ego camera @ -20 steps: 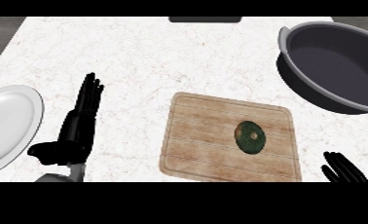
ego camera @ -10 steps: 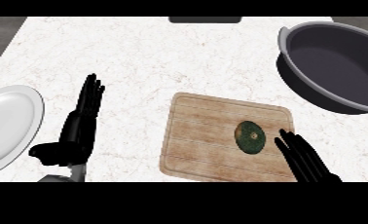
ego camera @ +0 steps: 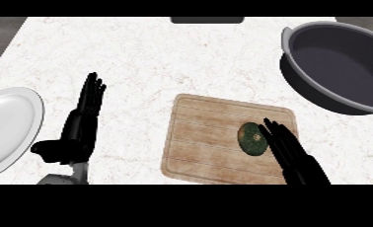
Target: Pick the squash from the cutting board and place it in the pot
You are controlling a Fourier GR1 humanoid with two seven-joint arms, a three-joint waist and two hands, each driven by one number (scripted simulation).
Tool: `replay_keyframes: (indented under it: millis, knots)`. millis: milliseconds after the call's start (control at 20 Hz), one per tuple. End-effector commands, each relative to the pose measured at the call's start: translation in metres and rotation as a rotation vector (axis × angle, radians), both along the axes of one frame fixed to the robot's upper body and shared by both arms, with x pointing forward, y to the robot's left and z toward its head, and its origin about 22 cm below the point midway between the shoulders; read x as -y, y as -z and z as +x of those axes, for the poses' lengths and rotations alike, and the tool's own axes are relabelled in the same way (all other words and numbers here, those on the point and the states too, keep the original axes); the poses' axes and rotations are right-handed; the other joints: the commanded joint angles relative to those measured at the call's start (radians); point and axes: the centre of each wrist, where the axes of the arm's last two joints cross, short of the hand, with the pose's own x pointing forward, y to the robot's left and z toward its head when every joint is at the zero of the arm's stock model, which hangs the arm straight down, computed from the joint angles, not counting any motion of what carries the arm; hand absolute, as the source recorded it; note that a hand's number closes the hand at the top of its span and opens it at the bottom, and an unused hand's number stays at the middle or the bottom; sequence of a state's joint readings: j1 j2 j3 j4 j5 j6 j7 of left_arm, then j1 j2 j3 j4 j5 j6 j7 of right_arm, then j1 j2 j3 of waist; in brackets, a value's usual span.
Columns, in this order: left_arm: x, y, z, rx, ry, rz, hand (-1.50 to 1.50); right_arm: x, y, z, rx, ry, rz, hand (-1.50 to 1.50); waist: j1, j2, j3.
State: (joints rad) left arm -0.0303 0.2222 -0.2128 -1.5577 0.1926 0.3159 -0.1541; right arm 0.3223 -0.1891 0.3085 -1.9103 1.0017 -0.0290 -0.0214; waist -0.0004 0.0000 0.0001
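Now the squash (ego camera: pixel 252 138) lies on the cutting board (ego camera: pixel 211 139), toward its right side. Right hand (ego camera: pixel 291 149), fingers straight and close together, reaches over the board with fingertips at the squash's right edge. Left hand (ego camera: pixel 79 127) rests open on the bench (ego camera: pixel 182 58) beside a white plate (ego camera: pixel 16 122); the pot (ego camera: pixel 331 65) stands at upper right

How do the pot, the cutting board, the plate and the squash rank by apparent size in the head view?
1. cutting board and pot: look alike, and the pot is cut off.
2. plate: partly cut off, so unsure.
3. squash: clearly smallest.
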Motion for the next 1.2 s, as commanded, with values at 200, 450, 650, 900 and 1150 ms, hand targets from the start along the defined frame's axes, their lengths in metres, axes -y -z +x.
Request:
replay_keyframes:
  millis: [200, 450, 650, 900, 1150]
  knots:
    - [-0.009, 0.008, -0.021, -0.009, 0.016, 0.004, 0.0, -0.003, 0.031, 0.021, -0.008, 0.015, -0.026, -1.5, 0.003, -0.001, 0.0]
    - [0.018, 0.006, -0.004, -0.011, 0.009, -0.005, 0.0, -0.006, 0.016, 0.026, -0.005, 0.026, -0.032, -1.5, -0.001, -0.001, 0.0]
    - [0.006, -0.002, -0.011, 0.005, 0.0, 0.005, 0.0, -0.008, 0.033, 0.036, -0.008, -0.013, -0.019, -1.5, 0.002, -0.001, 0.0]
    - [0.002, -0.007, 0.001, 0.023, 0.007, -0.005, 0.0, -0.003, 0.021, 0.052, 0.198, 0.012, -0.046, 1.5, 0.002, 0.0, 0.0]
    - [0.003, 0.02, -0.022, 0.005, 0.011, -0.014, 0.0, -0.012, 0.03, 0.06, 0.216, 0.008, -0.046, 1.5, 0.004, 0.0, 0.0]
